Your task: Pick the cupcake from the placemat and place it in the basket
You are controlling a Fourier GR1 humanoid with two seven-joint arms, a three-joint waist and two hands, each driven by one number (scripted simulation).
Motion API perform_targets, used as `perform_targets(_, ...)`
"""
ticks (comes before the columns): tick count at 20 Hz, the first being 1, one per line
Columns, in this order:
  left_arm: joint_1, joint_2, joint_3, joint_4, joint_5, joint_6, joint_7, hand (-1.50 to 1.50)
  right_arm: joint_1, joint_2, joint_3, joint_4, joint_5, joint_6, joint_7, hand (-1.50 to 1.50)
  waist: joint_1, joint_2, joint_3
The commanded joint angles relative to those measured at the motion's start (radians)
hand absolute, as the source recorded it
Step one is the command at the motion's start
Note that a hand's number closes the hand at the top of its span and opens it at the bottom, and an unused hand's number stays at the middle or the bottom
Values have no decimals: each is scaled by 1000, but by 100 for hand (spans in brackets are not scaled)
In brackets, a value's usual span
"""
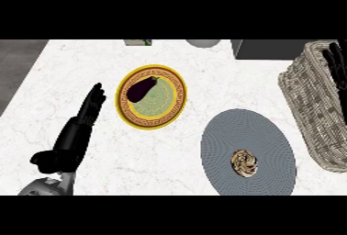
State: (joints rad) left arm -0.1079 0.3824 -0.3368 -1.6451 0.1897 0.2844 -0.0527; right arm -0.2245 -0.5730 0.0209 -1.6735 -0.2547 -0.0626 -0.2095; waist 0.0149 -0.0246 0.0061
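White marble bench point(61, 78), seen from above. Counted: one hand plainly in view, one plate, one aubergine, one placemat, one cupcake, one basket.

Far left: left hand point(73, 137), black, above the bench, fingers point(93, 98) straight and close together, pointing up-view toward the plate's left edge. Holding nothing; touching nothing visible. Thumb sticking out to the left, low in view.

Left of centre: round yellow plate point(177, 98) with patterned rim and green centre. One dark purple aubergine point(141, 90) lying on its upper left part.

Right of centre: round grey placemat point(261, 133), just beside the plate's lower right, not touching it. One cupcake point(244, 163) sitting on the mat's lower middle, swirled top facing up, untouched.

Far right: woven wicker basket point(313, 114), just beside the mat's right edge, cut off by the view's edge. Dark fingers of the right hand point(335, 62) showing over the basket's upper part; open or curled, cannot tell.
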Motion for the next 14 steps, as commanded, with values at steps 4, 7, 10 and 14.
perform_targets(4, -50, 65, 84, 104, -9, 17, 124, 0, 97, 151, -10, 163, -254, 242, -213, 150, -3, 45, 4)
perform_targets(7, -1, 82, 69, 150, 1, 1, 181, 0, 98, 191, 40, 61, -178, 350, -469, 150, -15, 33, 8)
perform_targets(10, -32, 66, 66, 188, -8, 14, 222, 0, 219, 334, 129, 80, -164, 419, -641, -150, -35, 30, 0)
perform_targets(14, -95, 80, 96, 228, -5, -19, 268, 0, 350, 455, 217, 7, 82, 113, -655, -150, -34, 24, -6)
